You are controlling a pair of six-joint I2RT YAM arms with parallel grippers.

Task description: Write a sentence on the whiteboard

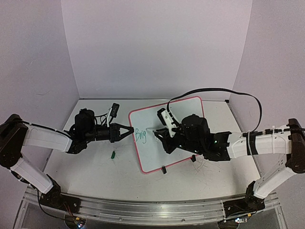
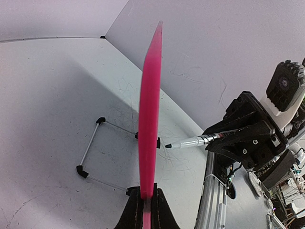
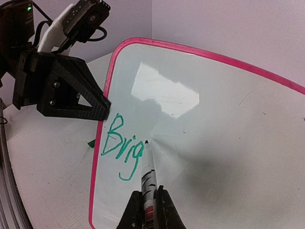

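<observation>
The whiteboard (image 1: 157,152), pink-framed, stands tilted in mid-table. My left gripper (image 1: 129,130) is shut on its left edge; the left wrist view shows that pink edge (image 2: 150,109) running up from between the shut jaws (image 2: 147,193). My right gripper (image 1: 159,134) is shut on a marker (image 3: 148,174), gripped between the jaws (image 3: 148,195). The marker's tip hovers close to the white surface (image 3: 214,143) just right of the sentence (image 3: 121,143), which reads "Brig" in green. In the top view the sentence (image 1: 140,135) sits near the board's left edge. The marker (image 2: 190,141) points at the board's face.
A small green cap (image 1: 113,154) lies on the table left of the board, also visible as a green cap (image 3: 90,142) beside the frame. The board's wire stand (image 2: 90,148) with black feet sits behind it. A black cable (image 1: 228,91) arcs over the right arm.
</observation>
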